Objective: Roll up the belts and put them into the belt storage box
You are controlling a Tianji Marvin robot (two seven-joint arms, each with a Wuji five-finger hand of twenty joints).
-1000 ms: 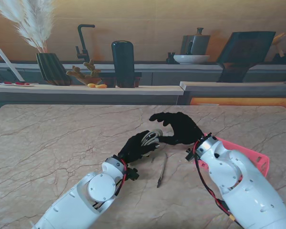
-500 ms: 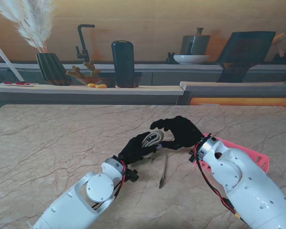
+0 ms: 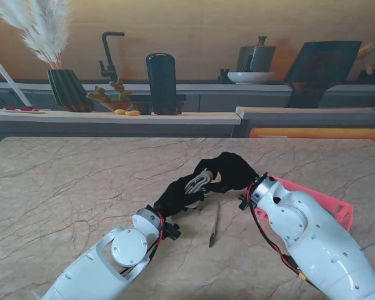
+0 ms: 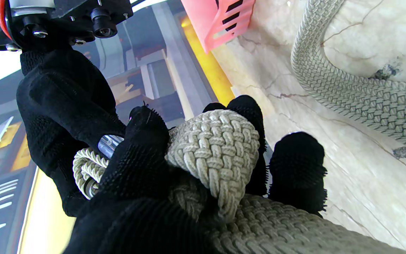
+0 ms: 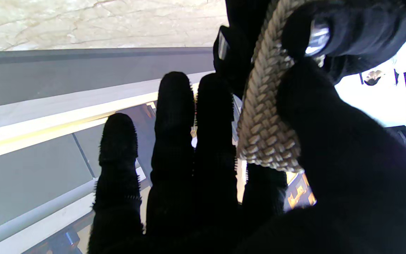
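L hand (image 3: 175,195) is clamping the half-rolled belt (image 3: 197,182) above the table centre, so coil is not loosening; R hand (image 3: 228,172) is pinching its edge w/ thumb, prob. for next turn.

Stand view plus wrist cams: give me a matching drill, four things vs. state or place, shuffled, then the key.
1. left hand
2. loose belt tail
3. pink storage box
4. right hand

A. hanging down over the marble, nearer to me than the hands
B. mostly hidden behind the right forearm
C. gripping the rolled braided belt from the left
D. closed on the roll from the right

Pairs: 1-C, 2-A, 3-B, 4-D
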